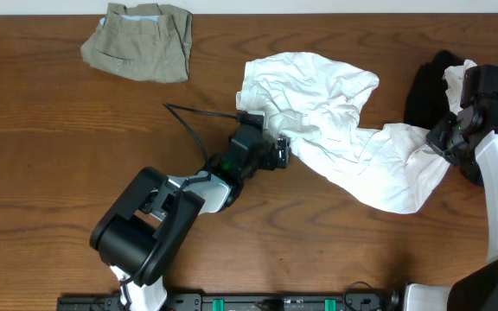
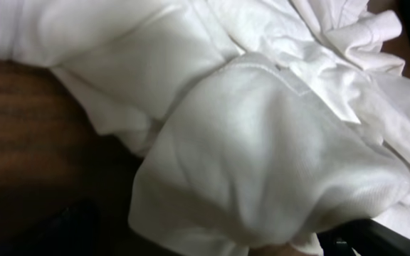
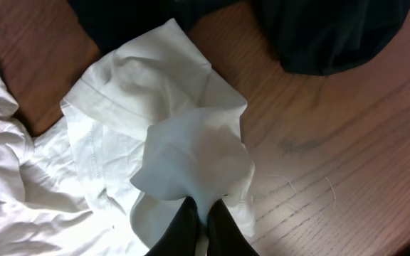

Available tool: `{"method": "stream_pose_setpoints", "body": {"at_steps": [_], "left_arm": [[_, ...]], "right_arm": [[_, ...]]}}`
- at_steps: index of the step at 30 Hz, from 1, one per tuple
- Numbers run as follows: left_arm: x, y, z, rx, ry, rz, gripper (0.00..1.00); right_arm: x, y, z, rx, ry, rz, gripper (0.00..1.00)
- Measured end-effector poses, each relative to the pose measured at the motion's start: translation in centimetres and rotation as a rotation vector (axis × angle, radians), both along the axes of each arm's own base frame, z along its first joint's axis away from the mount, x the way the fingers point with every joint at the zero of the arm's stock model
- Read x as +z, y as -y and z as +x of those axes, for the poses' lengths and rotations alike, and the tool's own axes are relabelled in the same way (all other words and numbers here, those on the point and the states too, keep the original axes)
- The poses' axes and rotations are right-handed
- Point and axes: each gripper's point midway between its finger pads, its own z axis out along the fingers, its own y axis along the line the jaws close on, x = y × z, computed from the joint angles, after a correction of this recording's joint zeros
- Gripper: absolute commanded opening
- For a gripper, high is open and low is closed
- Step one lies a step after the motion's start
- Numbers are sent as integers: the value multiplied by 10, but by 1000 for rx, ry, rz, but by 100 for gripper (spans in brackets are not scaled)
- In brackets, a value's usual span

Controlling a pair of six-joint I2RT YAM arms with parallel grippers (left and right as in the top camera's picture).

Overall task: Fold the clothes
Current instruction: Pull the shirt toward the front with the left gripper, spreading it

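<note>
- white top point(image 2: 262, 156), crumpled, fills the left wrist view. the left gripper point(image 1: 279, 154) is spread wide at its edge, seemingly holding nothing, though its fingers barely show.
- right gripper point(image 3: 203, 213) is closed, pinching the top's other end.
- step in hand: spreading the top flat across the table point(image 1: 59, 173). next, the left needs to close on an edge.
- black garment point(image 1: 426, 86) crowds the right end; khaki shorts point(image 1: 141, 39) lie well apart.

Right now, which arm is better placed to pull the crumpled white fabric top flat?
Right. The right fingers are shut on one end of the crumpled white fabric top, beside the black cloth, so it can likely tug outward. The left fingers stand open at the bunched edge, gripping nothing.
</note>
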Motion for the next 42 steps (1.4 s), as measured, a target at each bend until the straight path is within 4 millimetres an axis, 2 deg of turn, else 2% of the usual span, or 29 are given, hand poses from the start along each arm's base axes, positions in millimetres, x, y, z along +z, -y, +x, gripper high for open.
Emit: {"method": "stream_pose_setpoints", "body": {"at_steps": [3,8,9,16,20,23,31,36,40,42], "left_arm": [[0,1,0,-7,2,-2,100],[-1,1,-1,-4,-9,-6,79],[-2,1,-1,2,-16,-13,78],[-7,3,-5,24,-69,-49,39],[-10,4,-8,29,-88,-56,23],[-12,4,-9,26,-95,-53,15],[-14,4,-12,20,-112,-51,15],[-11,-4,-30,8,-190,-7,11],[6,-17,-49,4,-240,36,8],[22,-22,-57,2,-247,40,7]], "right_arm": [[0,0,0,0,0,0,5],[0,-1,0,4,1,8,5],[0,-2,0,5,1,10,4],[-1,-3,0,7,2,18,4],[-1,-3,-1,12,-3,18,4],[-1,-3,-1,17,-4,17,4],[-1,-4,0,22,-5,16,5],[-1,-4,0,22,-4,16,5],[-1,-4,1,23,-1,17,5],[-1,-4,0,23,-1,18,4]]}}
